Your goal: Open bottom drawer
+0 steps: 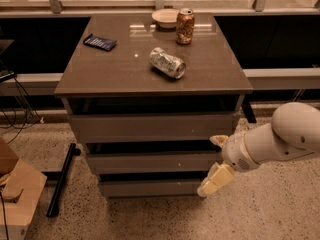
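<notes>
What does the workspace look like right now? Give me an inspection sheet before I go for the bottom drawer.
Surface: cabinet top, brown and glossy.
Job's things: bottom drawer, looks shut.
Clutter: lying can, upright can, bowl and blue packet, all on the cabinet top.
Grippers: gripper at the cabinet's right front, fingers open, lower one by the bottom drawer's right end.
Cables: cables on the floor, left.
Surroundings: black bar and cardboard box on the floor, left.

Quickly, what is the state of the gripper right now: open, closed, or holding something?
Gripper: open, holding nothing, beside the right end of the bottom drawer.
</notes>
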